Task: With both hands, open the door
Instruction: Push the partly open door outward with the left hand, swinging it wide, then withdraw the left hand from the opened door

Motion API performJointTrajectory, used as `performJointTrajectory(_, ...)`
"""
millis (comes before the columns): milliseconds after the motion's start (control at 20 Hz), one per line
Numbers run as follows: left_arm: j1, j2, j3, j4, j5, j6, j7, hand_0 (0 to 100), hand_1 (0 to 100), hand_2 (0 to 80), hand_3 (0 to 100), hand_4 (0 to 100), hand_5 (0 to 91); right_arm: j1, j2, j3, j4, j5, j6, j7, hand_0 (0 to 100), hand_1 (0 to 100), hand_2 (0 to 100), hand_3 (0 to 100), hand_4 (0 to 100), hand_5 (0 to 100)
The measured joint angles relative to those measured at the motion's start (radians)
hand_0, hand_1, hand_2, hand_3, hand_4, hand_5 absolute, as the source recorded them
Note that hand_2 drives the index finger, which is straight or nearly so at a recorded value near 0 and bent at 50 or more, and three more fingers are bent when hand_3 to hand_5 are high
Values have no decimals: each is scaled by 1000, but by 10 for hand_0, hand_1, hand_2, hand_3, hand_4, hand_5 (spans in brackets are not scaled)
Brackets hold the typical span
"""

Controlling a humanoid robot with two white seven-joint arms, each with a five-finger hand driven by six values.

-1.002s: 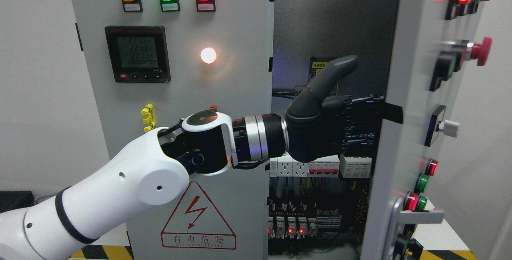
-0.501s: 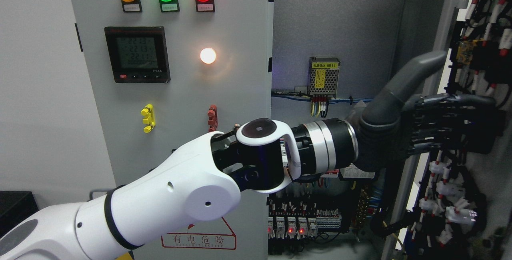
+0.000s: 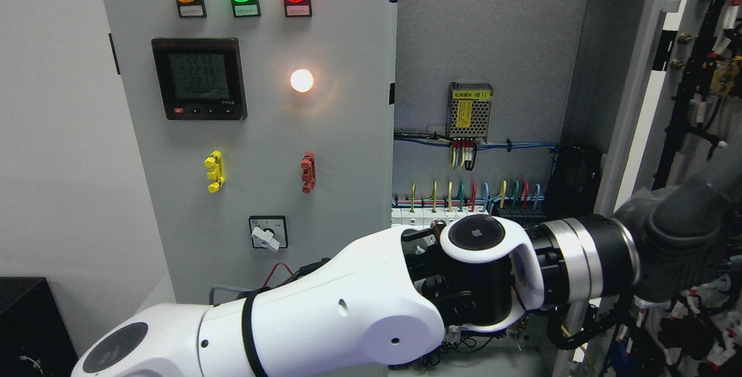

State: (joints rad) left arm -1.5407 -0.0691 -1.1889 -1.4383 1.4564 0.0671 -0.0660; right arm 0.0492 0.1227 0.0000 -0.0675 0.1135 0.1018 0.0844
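The grey cabinet's right door (image 3: 704, 75) stands swung wide open at the picture's right edge, its wired inner face turned toward me. My left arm (image 3: 359, 313) comes in from the lower left and reaches across the bottom of the opening. Its dark grey left hand (image 3: 687, 232) is low against that door's inner side and is partly cut off by the frame edge. The left door (image 3: 261, 133) is closed and carries three lamps, a meter and a rotary switch. The right arm is out of view.
The cabinet interior (image 3: 487, 46) lies exposed, with a small power supply (image 3: 470, 111), blue cabling and a row of wired terminals (image 3: 464, 197). The door frame post (image 3: 629, 133) rises just left of my hand. A black box (image 3: 29, 325) sits at the lower left.
The right door has swung from half open to wide open. My left arm has moved right with it, carrying the hand to the picture's right edge.
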Motion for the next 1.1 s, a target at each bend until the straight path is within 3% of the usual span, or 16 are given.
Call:
performJointTrajectory(701, -2, -80, -89, 79, 22, -40, -8, 0, 0, 0, 0, 0, 0, 0, 0, 0, 0, 0, 0, 0, 0, 0, 0, 0, 0, 0)
performJointTrajectory(952, 18, 7, -56, 66, 35, -26, -44, 0, 0, 0, 0, 0, 0, 0, 0, 0, 0, 0, 0, 0, 0, 0, 0, 0, 0, 0)
performJointTrajectory(1102, 69, 106, -40, 27, 31, -18, -71, 0, 0, 0, 0, 0, 0, 0, 0, 0, 0, 0, 0, -1, 0, 0, 0, 0, 0, 0)
